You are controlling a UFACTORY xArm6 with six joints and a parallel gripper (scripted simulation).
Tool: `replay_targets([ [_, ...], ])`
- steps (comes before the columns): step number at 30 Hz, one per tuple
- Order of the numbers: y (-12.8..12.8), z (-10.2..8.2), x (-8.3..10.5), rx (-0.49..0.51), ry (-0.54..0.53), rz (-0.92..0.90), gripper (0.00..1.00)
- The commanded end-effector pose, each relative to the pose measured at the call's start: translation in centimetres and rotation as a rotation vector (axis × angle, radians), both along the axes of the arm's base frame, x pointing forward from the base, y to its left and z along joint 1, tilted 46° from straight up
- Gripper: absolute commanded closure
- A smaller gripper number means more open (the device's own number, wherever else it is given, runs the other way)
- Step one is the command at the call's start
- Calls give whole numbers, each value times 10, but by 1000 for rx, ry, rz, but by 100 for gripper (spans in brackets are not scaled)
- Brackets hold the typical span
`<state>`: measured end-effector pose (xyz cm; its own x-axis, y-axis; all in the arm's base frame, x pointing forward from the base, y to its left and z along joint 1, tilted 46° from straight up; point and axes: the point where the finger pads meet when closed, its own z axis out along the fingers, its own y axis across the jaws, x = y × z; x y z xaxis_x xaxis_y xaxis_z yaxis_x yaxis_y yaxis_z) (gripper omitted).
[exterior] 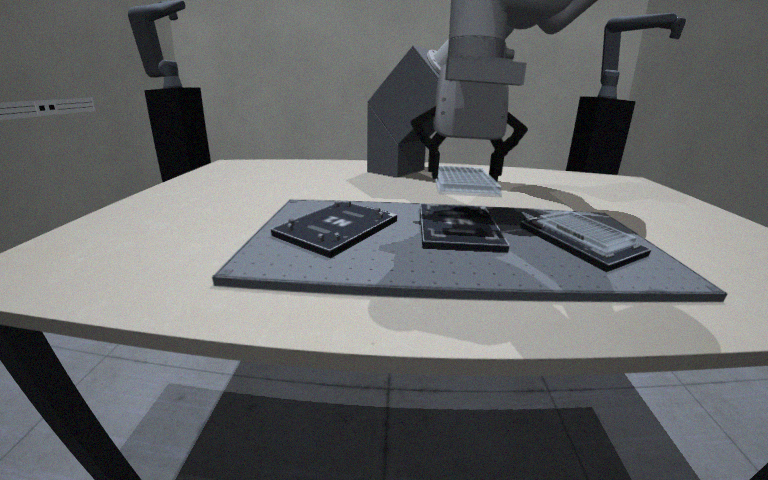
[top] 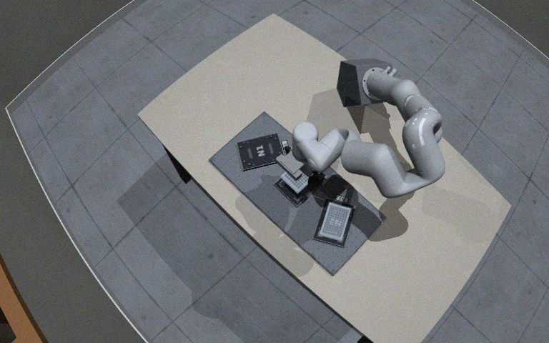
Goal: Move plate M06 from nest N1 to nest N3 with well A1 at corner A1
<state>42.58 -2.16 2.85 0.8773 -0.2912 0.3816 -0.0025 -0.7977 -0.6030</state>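
My gripper point(top: 297, 179) point(exterior: 465, 167) is shut on plate M06 point(top: 294, 181) point(exterior: 467, 181), a clear well plate held level in the air above the middle nest N3 point(top: 294, 196) point(exterior: 461, 228). The plate is well clear of the nest. Nest N1 point(top: 260, 151) point(exterior: 333, 228), a dark plate with a white "N1" mark, lies bare at the left of the deck. Plate M09 point(top: 334, 220) point(exterior: 587, 231) sits on nest N2 point(top: 323, 237) point(exterior: 614, 258) at the right. The corner mark A1 on N3 and the plate's label are too small to read.
All three nests stand on a grey perforated deck point(top: 263, 202) point(exterior: 339, 266) on a beige table point(top: 242, 72) point(exterior: 141, 237). Small sign blocks point(top: 284, 143) point(top: 342, 198) stand beside the nests. The arm's dark base box point(top: 352, 83) point(exterior: 396, 124) is behind the deck. Two black posts point(exterior: 176, 130) point(exterior: 599, 133) stand behind the table.
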Motion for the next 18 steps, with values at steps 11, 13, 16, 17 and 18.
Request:
replay_targets([
  [11, 10, -14, 10, -1, -2, -1, 100],
  [13, 12, -16, 12, -1, -2, -1, 100],
  [16, 14, -20, 14, -1, -1, -1, 100],
  [17, 15, -21, 15, -1, -1, -1, 100],
  [18, 16, -22, 16, -1, -1, -1, 100],
])
